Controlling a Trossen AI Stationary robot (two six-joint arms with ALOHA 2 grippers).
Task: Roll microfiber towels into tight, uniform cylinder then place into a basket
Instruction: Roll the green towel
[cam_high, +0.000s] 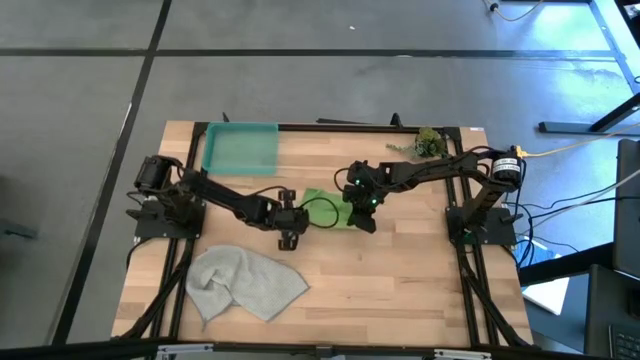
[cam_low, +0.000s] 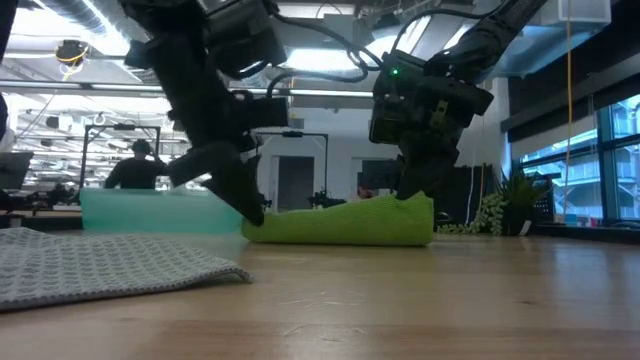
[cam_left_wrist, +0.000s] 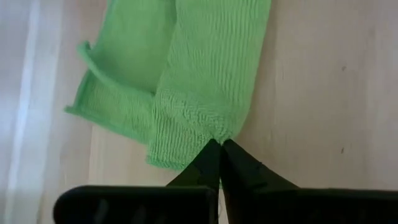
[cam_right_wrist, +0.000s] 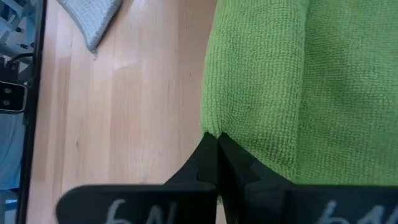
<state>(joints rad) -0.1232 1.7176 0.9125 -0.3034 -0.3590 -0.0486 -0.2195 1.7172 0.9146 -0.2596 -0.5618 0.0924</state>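
Around me on the wooden table (cam_high: 400, 290): the teal basket (cam_high: 240, 148) sits at the far left corner, well apart from my work, a leafy sprig (cam_high: 428, 142) lies at the far right, and the grey towel (cam_high: 245, 283) lies crumpled near the front left. Nothing lies between my grippers and the cloth. The lime green towel (cam_low: 345, 222) lies mid-table as a long folded strip, thick and ribbed, one flap spread loose. My left gripper (cam_left_wrist: 219, 148) is pinched tight on one end's edge; my right gripper (cam_right_wrist: 216, 138) is clamped on the opposite end
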